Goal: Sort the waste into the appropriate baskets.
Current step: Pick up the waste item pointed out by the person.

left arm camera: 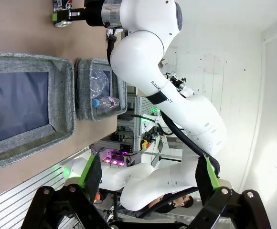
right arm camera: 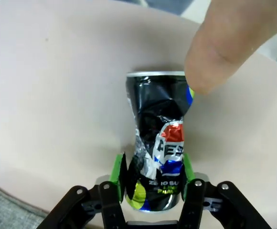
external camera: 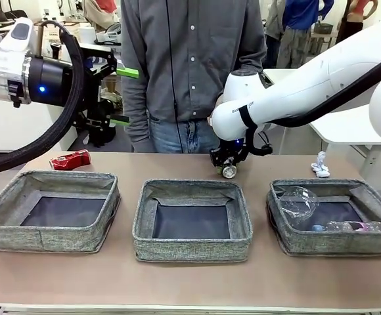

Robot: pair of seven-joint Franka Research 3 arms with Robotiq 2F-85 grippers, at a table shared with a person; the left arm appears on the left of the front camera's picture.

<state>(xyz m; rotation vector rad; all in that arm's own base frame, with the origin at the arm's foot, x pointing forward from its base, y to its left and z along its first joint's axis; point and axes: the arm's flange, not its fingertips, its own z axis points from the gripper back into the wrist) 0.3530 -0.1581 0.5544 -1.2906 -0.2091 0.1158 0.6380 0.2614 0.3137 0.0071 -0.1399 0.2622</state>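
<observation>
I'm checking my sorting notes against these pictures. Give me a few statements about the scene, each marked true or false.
1. The right claw straddles the dark can on the table. True.
2. The red can lies in the left basket. False: it lies on the table behind that basket.
3. The bottle lies in the right basket. True.
4. The left claw holds the paper wad. False: it is open and empty; the wad lies on the table behind the right basket.

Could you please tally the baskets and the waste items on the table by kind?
Baskets: 3
Red can and dark can: 2 cans
Bottle and crumpled plastic: 2 plastics
Paper wad: 1
Total: 8
</observation>
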